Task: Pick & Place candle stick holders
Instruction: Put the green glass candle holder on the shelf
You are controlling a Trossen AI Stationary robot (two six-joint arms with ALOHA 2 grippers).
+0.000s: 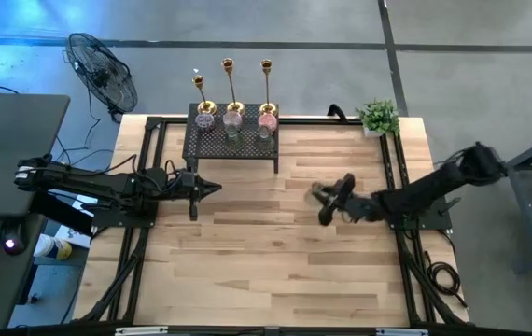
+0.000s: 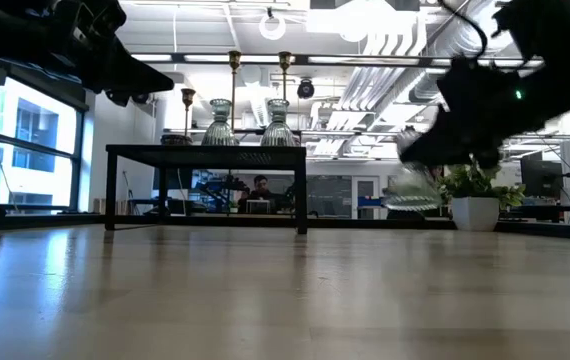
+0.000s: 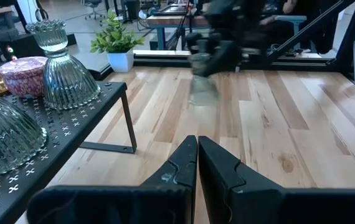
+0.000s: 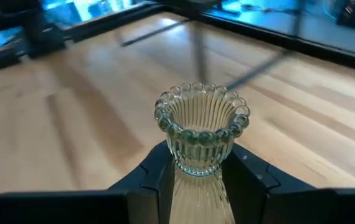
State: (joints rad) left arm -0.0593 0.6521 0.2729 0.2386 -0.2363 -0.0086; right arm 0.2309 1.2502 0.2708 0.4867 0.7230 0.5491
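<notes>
Ribbed holder — seemingly pale green; black rack.

table: pale wooden plank tabletop | rack: black perforated metal rack on thin legs, at the far edge | plant: small green leafy plant in a white pot, far right corner | floor: black round fan (off the table, far left)

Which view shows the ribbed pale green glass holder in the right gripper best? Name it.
The right wrist view: the ribbed pale green glass holder fills the frame between the right gripper's fingers. The low view and left wrist view show it blurred; the high view shows only a speck.
</notes>
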